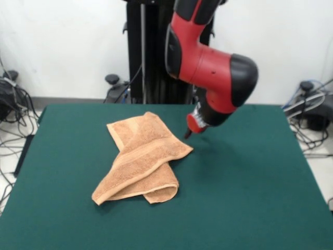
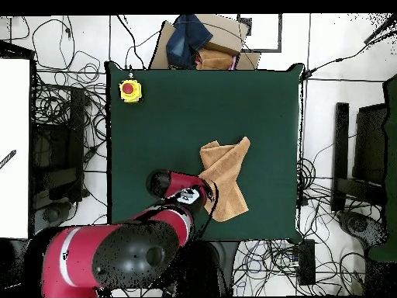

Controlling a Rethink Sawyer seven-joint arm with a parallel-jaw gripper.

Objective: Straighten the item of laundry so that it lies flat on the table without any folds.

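The soft orange-tan terry-cloth towel (image 1: 141, 158) lies folded over itself in a bunch near the middle of the big dark green felt-topped table (image 1: 250, 198), with lots of bare green room on most sides but one towel end near a table edge. The red and black robot arm's small gripper (image 1: 190, 131) hangs just beside the towel's pointed corner, maybe not touching it, and I cannot tell if its fingers are apart or together. A yellow box with a red button (image 2: 130, 90) sits far off in one table corner.
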